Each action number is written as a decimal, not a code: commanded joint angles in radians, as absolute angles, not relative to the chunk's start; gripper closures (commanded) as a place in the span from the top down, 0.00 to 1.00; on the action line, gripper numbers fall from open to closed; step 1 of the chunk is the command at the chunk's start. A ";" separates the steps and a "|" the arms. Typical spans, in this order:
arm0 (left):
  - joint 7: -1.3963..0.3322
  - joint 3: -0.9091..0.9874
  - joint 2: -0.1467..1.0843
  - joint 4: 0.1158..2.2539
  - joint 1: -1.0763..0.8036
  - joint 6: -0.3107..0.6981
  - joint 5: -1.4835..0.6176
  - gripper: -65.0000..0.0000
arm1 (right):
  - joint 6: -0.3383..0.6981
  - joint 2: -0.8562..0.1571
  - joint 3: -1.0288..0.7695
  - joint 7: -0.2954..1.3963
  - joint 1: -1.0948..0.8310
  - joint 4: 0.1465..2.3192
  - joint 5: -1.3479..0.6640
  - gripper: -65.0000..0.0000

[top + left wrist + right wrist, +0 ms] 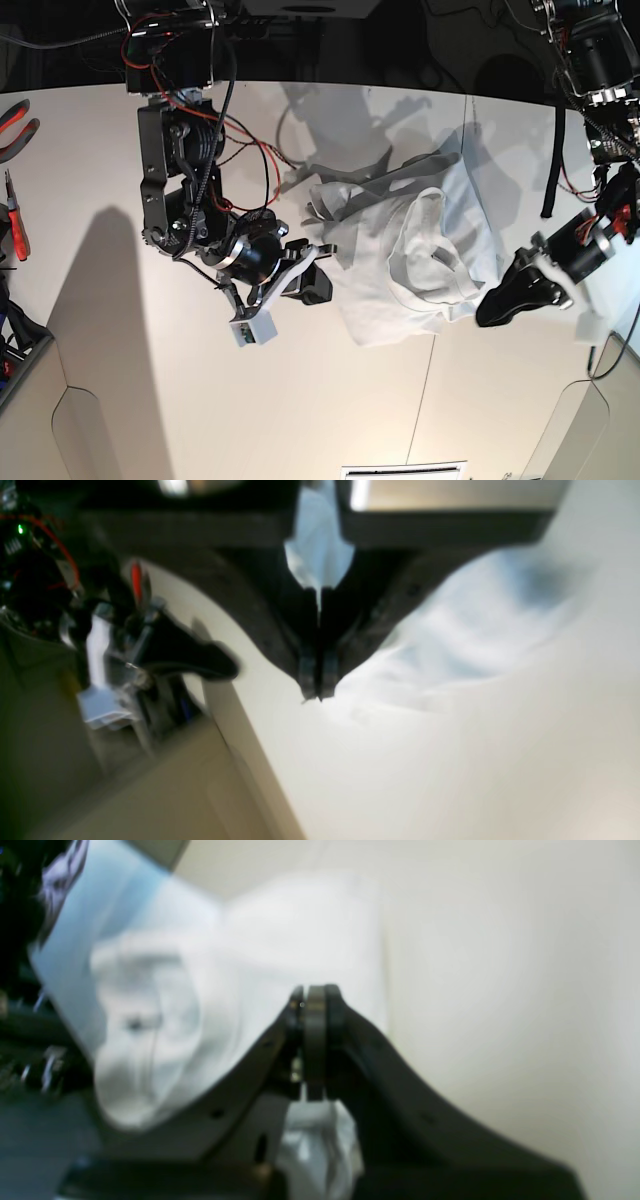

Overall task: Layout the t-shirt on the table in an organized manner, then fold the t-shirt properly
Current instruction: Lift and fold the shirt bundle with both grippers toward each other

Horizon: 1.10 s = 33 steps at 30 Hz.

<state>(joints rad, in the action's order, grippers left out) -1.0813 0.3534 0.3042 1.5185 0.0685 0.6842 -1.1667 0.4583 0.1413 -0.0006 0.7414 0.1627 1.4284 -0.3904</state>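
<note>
The white t-shirt (410, 260) lies crumpled on the table (100, 350), right of centre in the base view. At its left edge my right gripper (318, 262) is shut. The right wrist view shows those fingertips (315, 995) pressed together, with the t-shirt (250, 965) beyond them and a bunch of cloth between the finger bases. My left gripper (490, 308) is in the air by the shirt's right edge. In the left wrist view it (317, 692) is shut, with nothing between its fingertips.
Red-handled pliers (15, 120) lie at the table's far left edge. A thin dark seam (425, 400) runs across the near table. Red and black cables (265, 150) hang by the right arm. The right arm (150, 645) shows in the left wrist view.
</note>
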 commanded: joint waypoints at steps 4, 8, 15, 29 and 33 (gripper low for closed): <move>-1.142 0.193 0.318 1.535 0.168 0.698 -1.188 0.00 | 0.500 0.147 0.001 0.719 0.129 1.442 -0.406 0.00; -1.109 0.052 0.306 1.534 0.204 0.698 -1.060 0.00 | 0.498 0.147 0.000 0.718 0.119 1.417 -0.365 0.00; -0.841 -0.065 0.288 1.418 0.205 0.535 -0.592 0.00 | 0.497 0.147 0.000 0.715 0.118 1.367 -0.356 0.00; -0.433 -0.063 0.294 0.977 0.204 0.461 -0.477 0.00 | 0.506 0.147 0.000 0.716 0.121 1.367 -0.457 0.00; -0.426 -0.063 0.294 0.974 0.205 0.461 -0.478 0.00 | 0.505 0.148 0.000 0.725 0.141 1.375 -0.467 0.00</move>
<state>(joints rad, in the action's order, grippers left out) -0.3981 -0.0662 0.2821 0.9756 0.1970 0.5018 -0.5171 0.4908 0.1410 -0.0006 0.7444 0.1173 1.3537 -0.4423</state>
